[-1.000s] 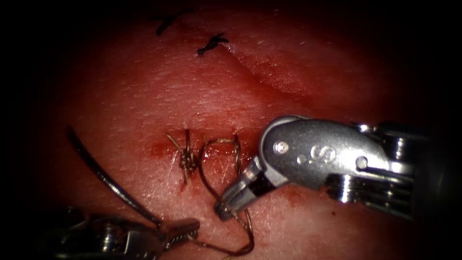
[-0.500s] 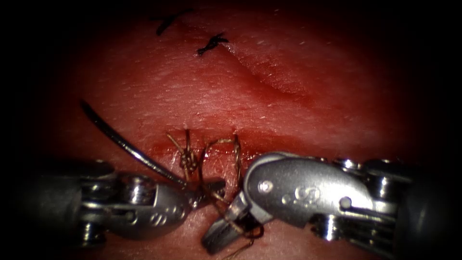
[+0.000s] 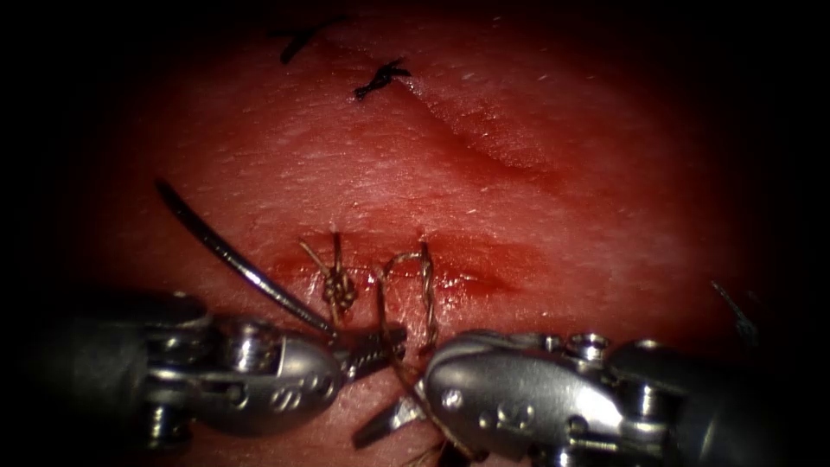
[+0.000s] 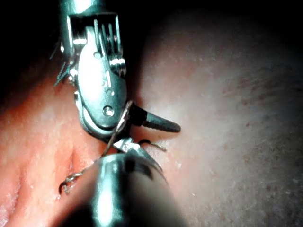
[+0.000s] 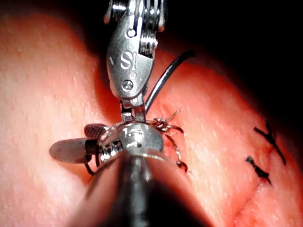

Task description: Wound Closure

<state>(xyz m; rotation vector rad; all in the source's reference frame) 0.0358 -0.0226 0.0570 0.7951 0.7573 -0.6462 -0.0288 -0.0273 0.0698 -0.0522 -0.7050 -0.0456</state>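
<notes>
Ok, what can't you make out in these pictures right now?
1. Needle rear end: endoscope view, buried in the left tool's shut jaws.
2. Thread's lower run: endoscope view, it passes behind the right tool and runs off the lower edge.
3. Left tool's grip: left wrist view, its own blurred shaft covers it.
4. Dark strand at far right: endoscope view, too dim to name.

Glossy metal left pincer (image 3: 376,346) and needle (image 3: 238,264); wet, glistening tissue (image 3: 536,199).
</notes>
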